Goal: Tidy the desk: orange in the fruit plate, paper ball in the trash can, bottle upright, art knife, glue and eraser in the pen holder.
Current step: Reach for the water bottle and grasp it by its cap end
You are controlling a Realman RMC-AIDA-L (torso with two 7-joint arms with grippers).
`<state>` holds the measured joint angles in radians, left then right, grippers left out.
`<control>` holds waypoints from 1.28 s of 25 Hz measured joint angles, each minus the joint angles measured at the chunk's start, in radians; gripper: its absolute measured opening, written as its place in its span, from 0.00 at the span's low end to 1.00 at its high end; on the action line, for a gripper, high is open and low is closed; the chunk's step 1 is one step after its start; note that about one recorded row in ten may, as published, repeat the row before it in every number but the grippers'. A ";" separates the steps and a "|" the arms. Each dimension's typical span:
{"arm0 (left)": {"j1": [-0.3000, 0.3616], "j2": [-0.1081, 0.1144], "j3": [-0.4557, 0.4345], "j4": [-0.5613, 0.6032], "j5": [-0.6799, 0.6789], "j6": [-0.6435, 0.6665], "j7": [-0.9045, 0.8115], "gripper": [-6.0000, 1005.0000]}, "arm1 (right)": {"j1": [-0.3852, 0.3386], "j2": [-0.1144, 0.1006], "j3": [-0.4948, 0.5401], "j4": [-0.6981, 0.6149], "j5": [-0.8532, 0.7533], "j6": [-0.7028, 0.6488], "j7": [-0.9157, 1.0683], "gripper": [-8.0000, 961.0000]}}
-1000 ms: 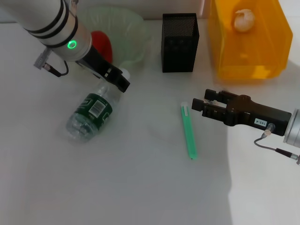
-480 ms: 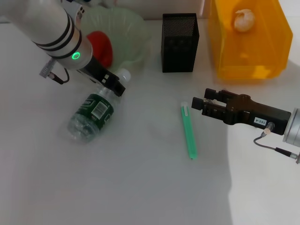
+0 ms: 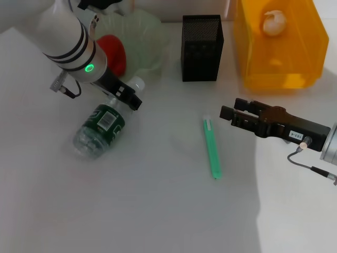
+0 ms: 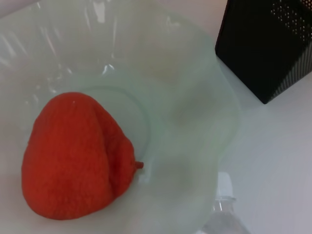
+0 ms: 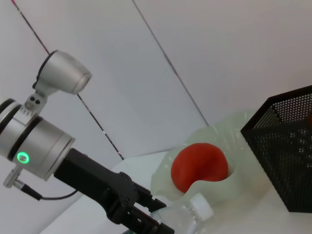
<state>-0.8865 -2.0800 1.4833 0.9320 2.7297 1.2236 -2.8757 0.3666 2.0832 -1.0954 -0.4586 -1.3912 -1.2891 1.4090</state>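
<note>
Head view, left side first: the left gripper (image 3: 131, 100) now sits low over the neck end of the bottle (image 3: 100, 129), a bit nearer the cap than half a second ago; arm has swung in and down across the last second. Fingers look widely spread around the neck, but contact can't be confirmed, so not clearly clamped. Bottle lies on its side on the desk (image 3: 131, 200), cap pointing toward the fruit plate (image 3: 150, 45), barely shifted from earlier. Reads as the bottle-upright step just starting: grasp not closed yet.

The orange (image 3: 113, 52) is in the fruit plate already; left wrist view confirms it resting in the bowl. Pen holder (image 3: 201, 47) stands behind centre. A green pen-like stick (image 3: 211, 147), probably the art knife or glue, lies flat on the desk, unmoved.

Right gripper (image 3: 227, 113) hovers just beside the stick's top end, jaws wide open, holding nothing; it has drifted a little to the right since a second ago. Far right, the paper ball (image 3: 274, 22) is in the trash can (image 3: 279, 47). Eraser not visible.
</note>
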 joint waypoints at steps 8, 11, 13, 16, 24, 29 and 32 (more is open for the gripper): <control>0.000 0.000 0.030 -0.008 -0.013 -0.030 -0.001 0.77 | 0.000 0.000 0.003 0.009 0.001 0.003 0.001 0.76; 0.000 0.000 0.048 -0.009 -0.018 -0.038 -0.001 0.77 | 0.000 0.000 0.003 0.010 0.004 0.003 0.001 0.76; -0.001 0.000 0.069 -0.010 -0.021 -0.043 -0.001 0.77 | 0.000 0.000 0.003 0.013 0.007 0.003 0.001 0.76; -0.002 0.000 0.101 -0.011 -0.027 -0.049 -0.001 0.76 | 0.000 0.000 0.003 0.017 0.007 0.005 0.001 0.76; -0.001 0.000 0.128 0.009 -0.010 0.009 0.007 0.76 | 0.001 0.000 0.003 0.022 0.008 0.002 0.001 0.76; 0.021 0.000 0.130 0.056 0.018 0.050 0.009 0.76 | 0.002 0.000 0.003 0.022 0.008 0.002 0.001 0.76; 0.043 0.001 0.141 0.094 0.020 0.061 0.009 0.76 | 0.003 0.000 0.003 0.022 0.010 0.002 0.001 0.76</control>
<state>-0.8440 -2.0792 1.6241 1.0263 2.7493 1.2851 -2.8666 0.3698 2.0831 -1.0921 -0.4367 -1.3812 -1.2875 1.4097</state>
